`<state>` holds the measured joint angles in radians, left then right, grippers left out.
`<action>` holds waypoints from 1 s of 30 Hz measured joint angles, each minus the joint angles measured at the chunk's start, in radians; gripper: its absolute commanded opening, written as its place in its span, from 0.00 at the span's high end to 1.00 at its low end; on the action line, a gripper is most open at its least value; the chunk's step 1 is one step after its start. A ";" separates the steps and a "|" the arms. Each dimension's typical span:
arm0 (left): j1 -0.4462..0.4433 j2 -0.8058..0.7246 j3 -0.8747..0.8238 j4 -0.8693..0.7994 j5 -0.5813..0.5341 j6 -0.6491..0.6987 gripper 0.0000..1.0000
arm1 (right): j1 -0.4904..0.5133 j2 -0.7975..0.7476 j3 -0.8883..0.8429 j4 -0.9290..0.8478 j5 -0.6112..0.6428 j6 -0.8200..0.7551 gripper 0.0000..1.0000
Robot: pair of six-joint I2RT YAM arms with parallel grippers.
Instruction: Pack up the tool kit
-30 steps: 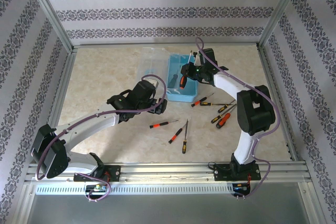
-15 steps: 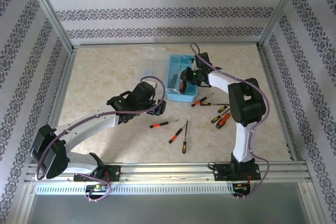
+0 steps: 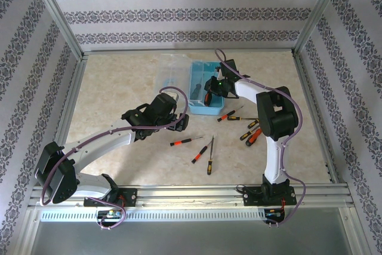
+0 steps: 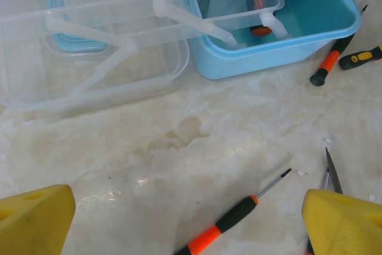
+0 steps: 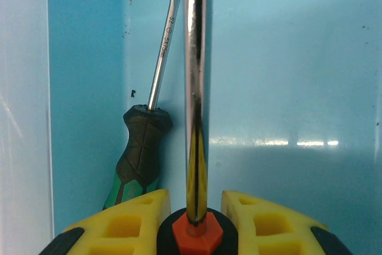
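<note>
1. Okay, note right gripper (image 5: 192, 213) clamped on the orange collar of a long screwdriver (image 5: 194, 88), with the shaft pointing straight ahead, low over the floor of the blue box (image 5: 286, 76).
2. Read the step as laying that screwdriver into the box. Lower until the shaft lies nearly flat, parallel to the green-black screwdriver (image 5: 140, 153) just left of it, and only then let go. Avoid a drop from height, to prevent bouncing or rolling onto the neighbour.
3. Mind the box's left wall and the clear insert (image 4: 262, 4) close by. Lift straight up after release to clear the rim.
4. From overhead, place right gripper (image 3: 212, 88) over the box, at the far middle of the table (image 3: 119, 88).
5. Log the box contents: green-black screwdriver lying against the left wall, clear insert seated in the far-left part, something orange-handled visible through it. Can't tell what exactly.
6. Mark a second clear tray (image 4: 89, 76) just left of the box, right up against its edge. Nothing readable inside.
7. Tag left gripper (image 4: 188, 222) spread wide and empty, hovering over the table near-left of the box, above a black-orange screwdriver (image 4: 230, 225).
8. Count roughly eight loose screwdrivers (image 3: 253, 137) lying near and right of the box. Judge packing as well short of done.
</note>
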<state>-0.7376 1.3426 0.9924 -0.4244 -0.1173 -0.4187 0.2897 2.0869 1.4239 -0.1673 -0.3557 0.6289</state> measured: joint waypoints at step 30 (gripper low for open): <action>0.029 0.005 0.145 -0.034 -0.002 0.048 0.00 | -0.011 -0.104 0.029 -0.075 -0.006 -0.005 0.64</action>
<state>-0.7082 1.3476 1.1378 -0.4587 -0.1188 -0.3706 0.2783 1.9827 1.4528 -0.2424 -0.3618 0.6243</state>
